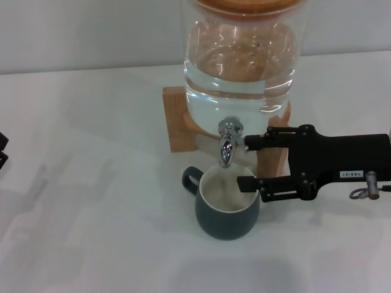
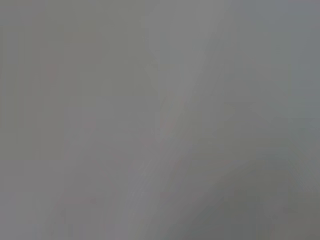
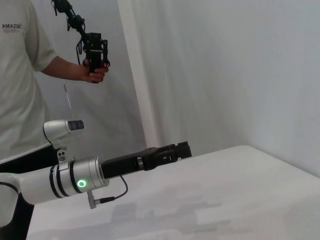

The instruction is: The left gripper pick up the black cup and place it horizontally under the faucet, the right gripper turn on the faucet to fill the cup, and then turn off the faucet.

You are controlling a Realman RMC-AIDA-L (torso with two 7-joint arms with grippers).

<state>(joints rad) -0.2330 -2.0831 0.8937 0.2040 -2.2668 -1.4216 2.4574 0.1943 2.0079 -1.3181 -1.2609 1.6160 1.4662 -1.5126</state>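
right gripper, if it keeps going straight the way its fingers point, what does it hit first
Probably the small chrome faucet. The black right gripper points toward the robot's left with its fingers apart; the upper tip is already next to the spout, while the lower one sits over the rim of the dark rounded ceramic cup. Depth is unclear.

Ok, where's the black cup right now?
Head view: the black cup stands upright on the table under the faucet, with the right pincer at its right.

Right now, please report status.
Right claw open, at faucet. Left claw parked aside. Black cup upright under spout. Nothing in the way.
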